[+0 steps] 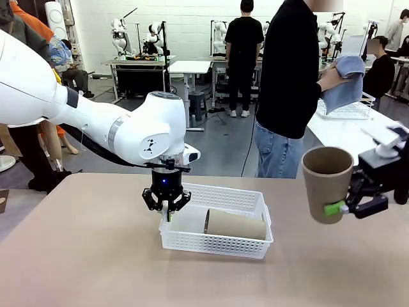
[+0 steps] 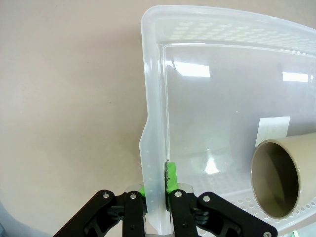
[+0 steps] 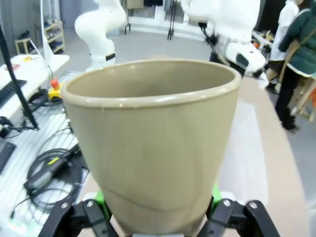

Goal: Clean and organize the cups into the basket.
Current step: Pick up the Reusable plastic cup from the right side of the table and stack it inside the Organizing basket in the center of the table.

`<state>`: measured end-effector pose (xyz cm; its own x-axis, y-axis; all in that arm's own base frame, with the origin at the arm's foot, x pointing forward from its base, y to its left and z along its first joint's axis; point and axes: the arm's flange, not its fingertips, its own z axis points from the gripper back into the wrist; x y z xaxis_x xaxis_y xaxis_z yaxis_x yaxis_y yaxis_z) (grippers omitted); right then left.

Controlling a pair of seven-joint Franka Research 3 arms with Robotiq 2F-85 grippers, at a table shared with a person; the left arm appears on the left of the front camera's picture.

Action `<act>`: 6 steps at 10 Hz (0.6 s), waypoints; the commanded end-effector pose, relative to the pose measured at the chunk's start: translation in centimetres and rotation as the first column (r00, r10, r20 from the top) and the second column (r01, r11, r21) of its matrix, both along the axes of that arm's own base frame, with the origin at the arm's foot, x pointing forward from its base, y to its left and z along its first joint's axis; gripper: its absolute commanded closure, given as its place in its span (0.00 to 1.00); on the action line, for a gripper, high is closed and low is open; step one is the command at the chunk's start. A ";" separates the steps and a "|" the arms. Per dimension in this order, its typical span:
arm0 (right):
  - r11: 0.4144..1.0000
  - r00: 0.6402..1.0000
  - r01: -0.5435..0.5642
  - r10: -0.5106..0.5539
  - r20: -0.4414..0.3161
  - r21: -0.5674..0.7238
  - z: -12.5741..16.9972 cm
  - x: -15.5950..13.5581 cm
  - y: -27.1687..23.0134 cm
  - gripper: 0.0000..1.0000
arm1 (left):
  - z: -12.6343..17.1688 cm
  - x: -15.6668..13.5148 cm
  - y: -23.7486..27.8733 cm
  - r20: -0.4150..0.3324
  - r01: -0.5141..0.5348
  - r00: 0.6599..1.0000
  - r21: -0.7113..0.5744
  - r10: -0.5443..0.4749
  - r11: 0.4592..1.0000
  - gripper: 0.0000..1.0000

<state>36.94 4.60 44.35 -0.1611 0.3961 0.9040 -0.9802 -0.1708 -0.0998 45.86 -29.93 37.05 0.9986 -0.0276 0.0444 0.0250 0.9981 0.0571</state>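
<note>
**Front view and both wrist views: one cup in the basket, one in the air**

On the table [image 1: 83,256] the white basket [image 1: 217,246] stands near the middle. The left gripper [image 1: 166,214] comes down from above onto its left short end. In the left wrist view the jaws are pressed together on the basket [image 2: 153,123] wall. One green-padded finger [image 2: 171,177] is inside the basket and the other is outside, with the thin plastic wall clamped between them just under the rim.

A brown cup [image 1: 233,225] lies on its side on the basket floor, toward the right half, well apart from the pinching jaws. In the left wrist view its open mouth [image 2: 279,177] faces the gripper's end of the basket.

At the right edge of the front view, the right gripper [image 1: 335,208] holds a second brown cup [image 1: 327,182] in the air, above table height and well apart from the basket. This cup stands roughly upright with its mouth up. In the right wrist view the jaws are spread around the second brown cup [image 3: 153,148] and grip its lower part. A green pad [image 3: 101,200] presses on each side, and the cup body rises between the fingers.

Beyond the far side of the table a person [image 1: 291,77] holds a blue cloth [image 1: 345,83] in both hands.
</note>
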 end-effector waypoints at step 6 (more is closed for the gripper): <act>1.000 1.000 0.014 -0.014 -0.008 -0.001 0.4 -0.2 -0.2 0.19 | 0.2 0.0 -0.1 0.006 -0.004 1.000 0.003 0.004 1.000 1.00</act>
